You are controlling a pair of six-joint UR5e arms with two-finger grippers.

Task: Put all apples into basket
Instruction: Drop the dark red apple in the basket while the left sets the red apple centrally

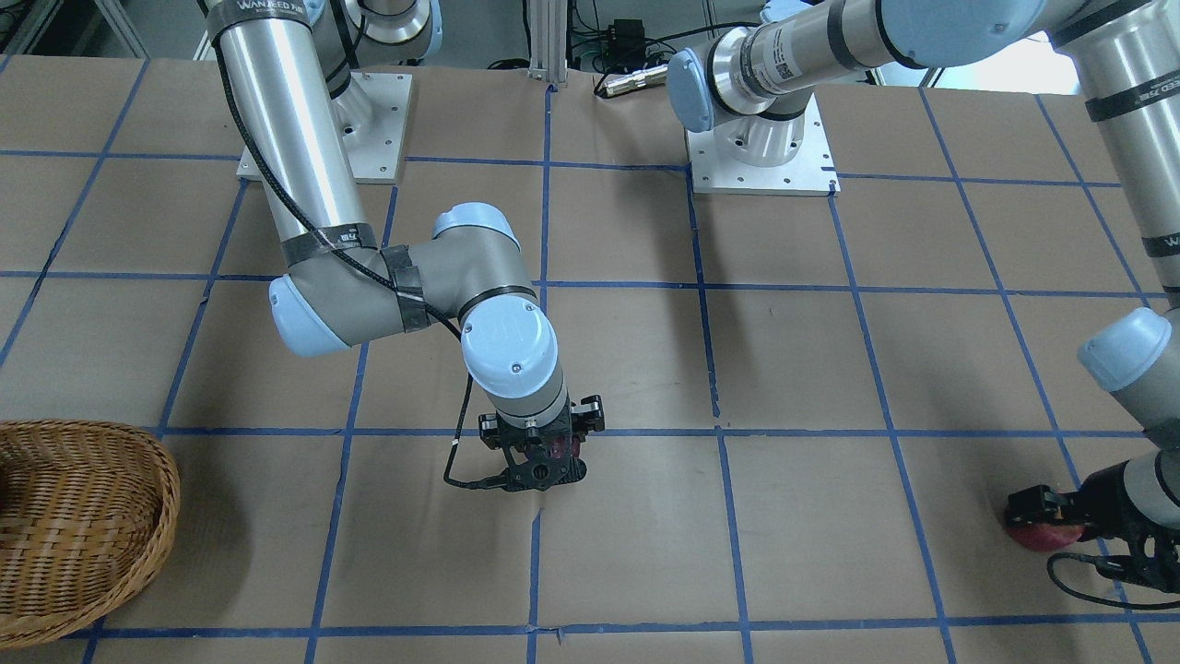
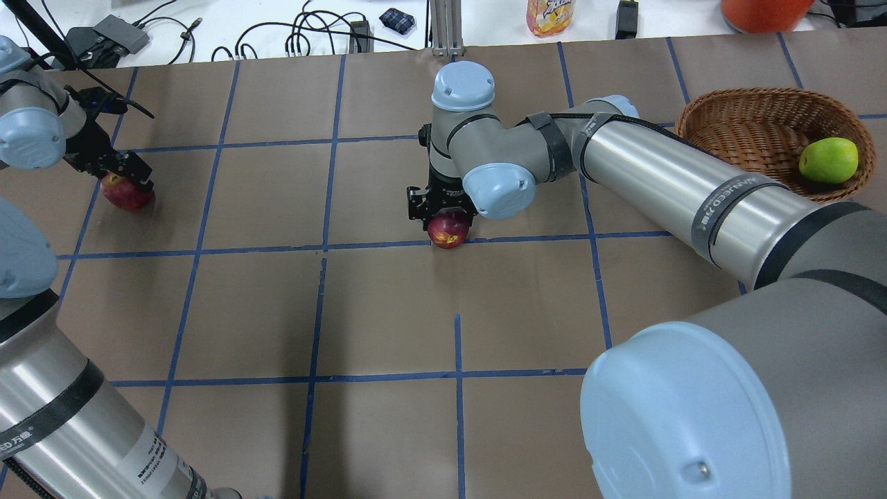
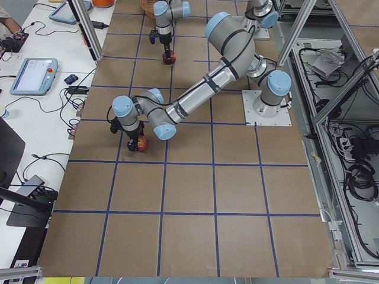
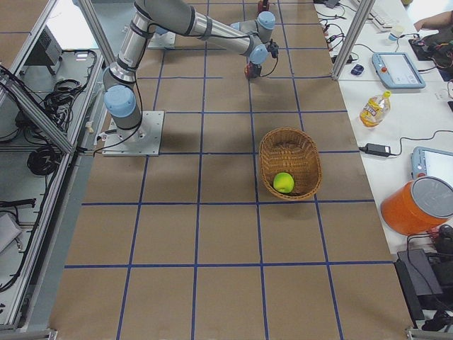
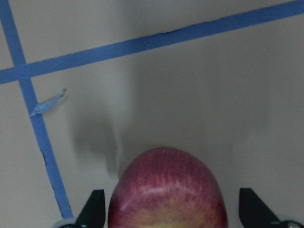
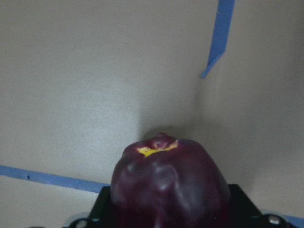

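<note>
The red apple with yellowish blush [image 2: 127,194] lies on the table at the far left. My left gripper [image 2: 123,174] is open, its fingers [image 5: 93,209] on either side of this apple [image 5: 166,190] with small gaps. The dark maroon apple [image 2: 448,230] is at the table's middle on a blue tape line. My right gripper [image 2: 443,208] is open around it [image 6: 166,180]; I cannot tell whether it is lifted. The yellow-green apple [image 2: 828,159] lies inside the wicker basket [image 2: 748,111] at the far right, also seen in the exterior right view [image 4: 284,183].
The table is brown paper with a blue tape grid. The two arm base plates [image 1: 761,157] are bolted at the robot's side. A bottle [image 2: 549,15], an orange container [image 2: 762,10] and cables lie on the white bench beyond the far edge.
</note>
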